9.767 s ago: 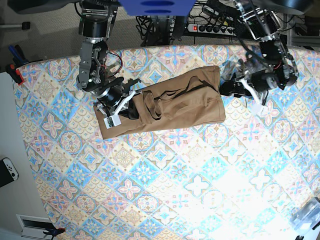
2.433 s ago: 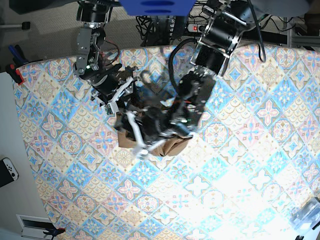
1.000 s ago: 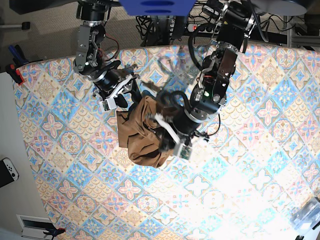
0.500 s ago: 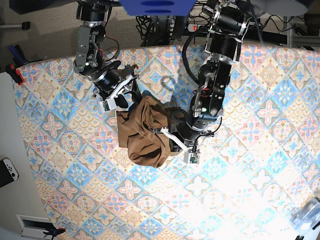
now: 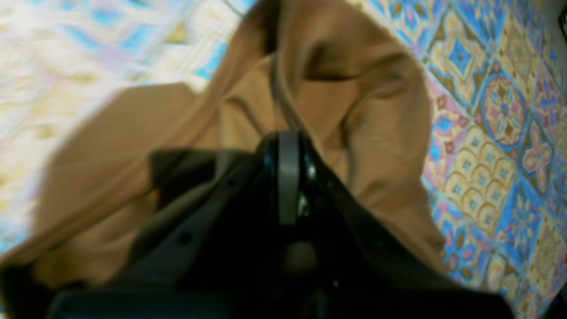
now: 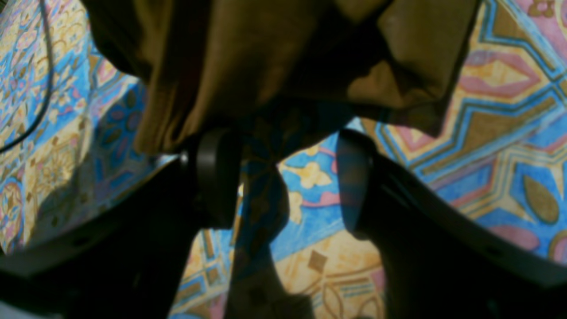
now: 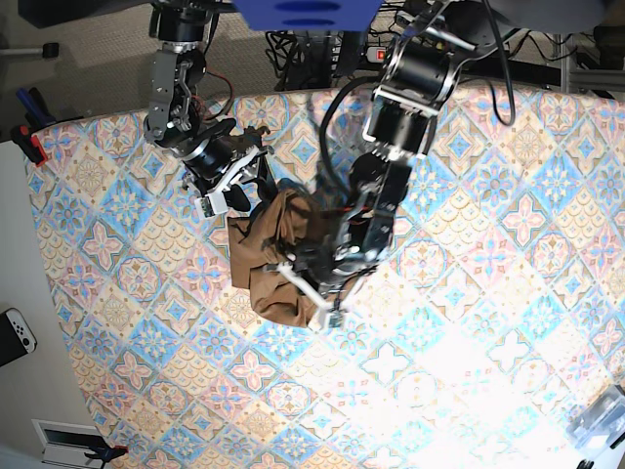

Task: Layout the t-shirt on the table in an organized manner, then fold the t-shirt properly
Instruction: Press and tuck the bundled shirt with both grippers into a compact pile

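Observation:
The tan-brown t-shirt (image 7: 266,266) lies bunched in a heap on the patterned table (image 7: 469,322), left of the middle. My left gripper (image 7: 317,293) sits at the heap's lower right edge. In the left wrist view my left gripper (image 5: 288,137) is shut, with the t-shirt (image 5: 376,146) running to its tip over the table (image 5: 487,110). My right gripper (image 7: 244,191) is at the heap's upper left corner. In the right wrist view my right gripper (image 6: 283,177) is open. The t-shirt (image 6: 274,57) hangs just beyond its tips, and its left finger (image 6: 212,177) touches cloth above the table (image 6: 487,133).
A white game controller (image 7: 15,334) lies off the table's left edge. Red-handled tools (image 7: 27,137) are at the far left corner. A power strip and cables (image 7: 410,54) run behind the table. A clear plastic item (image 7: 601,420) sits at the near right corner.
The flat shirt was folded over into a heap by the left arm. In the last half second my left gripper swung back left onto the heap's lower edge. The right arm stayed put.

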`<action>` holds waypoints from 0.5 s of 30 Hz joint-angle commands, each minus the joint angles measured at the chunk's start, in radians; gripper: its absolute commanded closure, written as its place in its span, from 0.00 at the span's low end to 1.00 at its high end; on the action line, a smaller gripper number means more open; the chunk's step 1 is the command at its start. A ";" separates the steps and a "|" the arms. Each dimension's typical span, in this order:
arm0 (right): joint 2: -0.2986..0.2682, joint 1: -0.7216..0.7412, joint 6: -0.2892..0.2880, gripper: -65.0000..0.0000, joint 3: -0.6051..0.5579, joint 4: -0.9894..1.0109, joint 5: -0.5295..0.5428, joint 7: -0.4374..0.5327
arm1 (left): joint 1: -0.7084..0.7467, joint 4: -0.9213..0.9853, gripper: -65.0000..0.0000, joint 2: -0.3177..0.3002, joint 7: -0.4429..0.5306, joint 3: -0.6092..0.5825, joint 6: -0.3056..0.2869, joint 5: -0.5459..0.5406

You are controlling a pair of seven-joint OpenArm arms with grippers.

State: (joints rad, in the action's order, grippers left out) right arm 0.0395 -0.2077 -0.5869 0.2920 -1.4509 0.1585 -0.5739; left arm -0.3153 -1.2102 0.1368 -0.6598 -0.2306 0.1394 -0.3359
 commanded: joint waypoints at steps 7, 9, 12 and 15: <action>0.001 -0.008 0.006 0.49 -0.001 0.005 -0.035 -0.071 | -0.037 -0.010 1.00 0.020 0.053 -0.132 -0.005 -0.012; 0.001 -0.008 0.006 0.49 -0.001 0.005 -0.035 -0.071 | -0.052 0.010 1.00 0.020 0.054 -0.183 -0.005 -0.012; 0.001 -0.008 0.006 0.49 -0.001 0.005 -0.035 -0.071 | -0.097 0.092 1.00 0.020 0.058 -0.246 -0.005 -0.021; 0.001 -0.008 0.006 0.49 -0.001 0.005 -0.035 -0.071 | -0.123 0.117 1.00 0.020 0.137 -0.304 -0.005 -0.094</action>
State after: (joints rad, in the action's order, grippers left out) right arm 0.0395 -0.2077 -0.5865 0.2928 -1.4509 0.1581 -0.5743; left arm -0.4095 -1.0779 0.1356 -0.5335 -0.5343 0.1410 -0.4248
